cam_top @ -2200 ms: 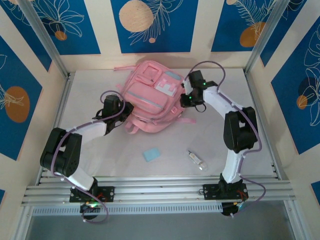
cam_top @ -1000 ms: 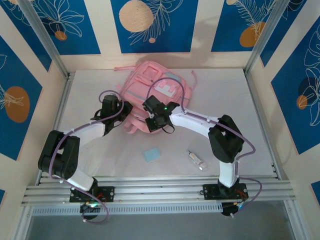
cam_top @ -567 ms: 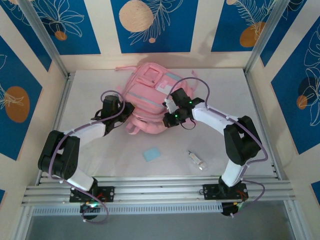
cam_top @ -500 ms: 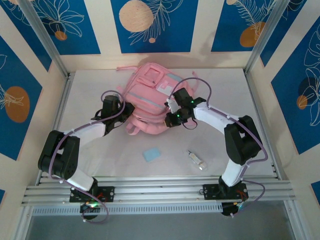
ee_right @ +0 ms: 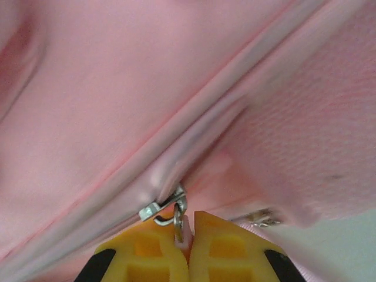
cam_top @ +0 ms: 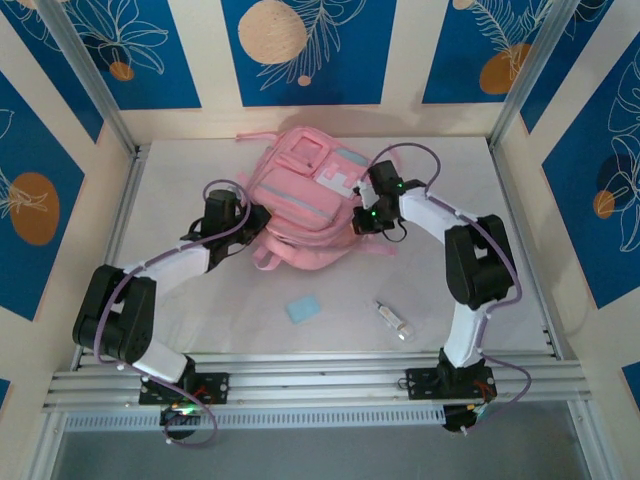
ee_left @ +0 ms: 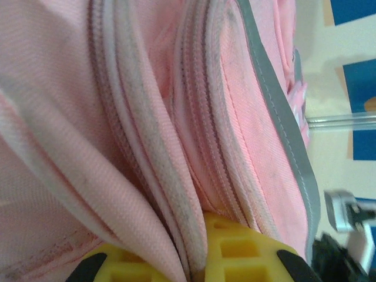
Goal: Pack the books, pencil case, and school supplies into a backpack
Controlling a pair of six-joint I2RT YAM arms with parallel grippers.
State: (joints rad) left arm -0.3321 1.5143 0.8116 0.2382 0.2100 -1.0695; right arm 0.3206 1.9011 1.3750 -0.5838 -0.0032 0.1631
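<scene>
Wrist views: right fingers [ee_right: 144,254] pinch the zipper pull [ee_right: 178,225]; left fingers [ee_left: 241,252] clamp the backpack [ee_left: 247,117].

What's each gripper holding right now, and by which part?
The right gripper pinches the metal zipper pull of the large soft pink backpack; the left gripper clamps a zippered edge fold of it.

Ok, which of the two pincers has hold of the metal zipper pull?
The right pincer: it is shut on the zipper pull of the backpack. The left pincer grips only a fold of pink fabric.
</scene>
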